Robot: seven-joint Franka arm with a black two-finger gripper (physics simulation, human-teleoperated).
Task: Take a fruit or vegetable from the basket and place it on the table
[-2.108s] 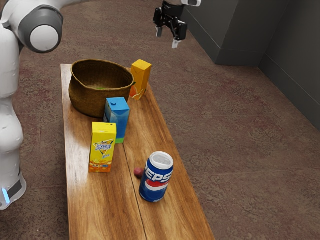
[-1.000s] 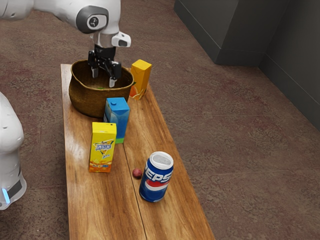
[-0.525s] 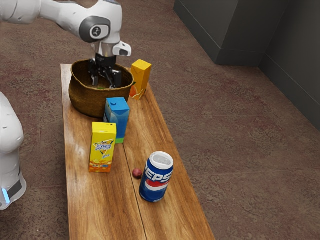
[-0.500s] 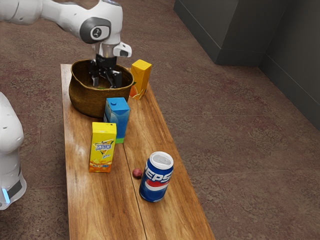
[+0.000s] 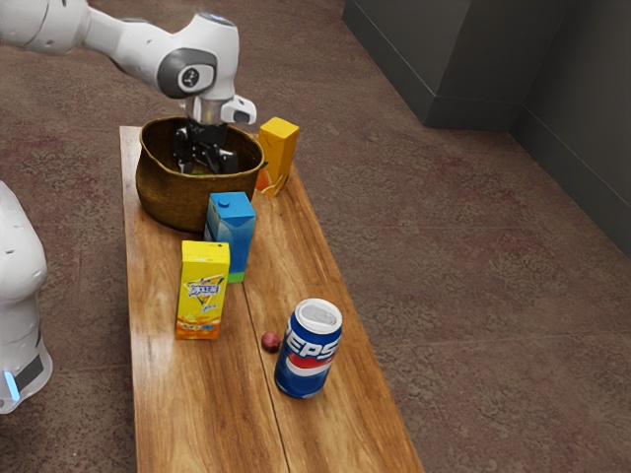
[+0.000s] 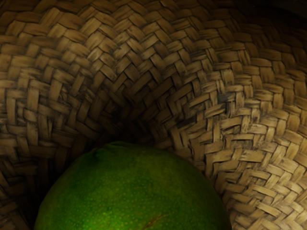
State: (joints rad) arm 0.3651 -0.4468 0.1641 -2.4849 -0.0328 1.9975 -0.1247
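The long wooden bench (image 5: 197, 404) supports: brown woven basket (image 5: 173, 202); orange rectangular carton (image 5: 280, 143); blue rectangular carton (image 5: 231, 229); yellow rectangular carton (image 5: 203, 291); blue cylindrical Pepsi can (image 5: 309, 350); small round reddish object (image 5: 270, 342).

Three cartons (image 5: 231, 229), one can (image 5: 309, 350), one basket (image 5: 177, 197)

"What's in the basket (image 5: 182, 205)?"
"I see a fruit (image 6: 134, 191)."
"And on the desk (image 5: 197, 404)?"
"A carton (image 5: 230, 229) between basket and juice box (image 5: 202, 291), a Pepsi can (image 5: 309, 350) toward the exterior view's right."
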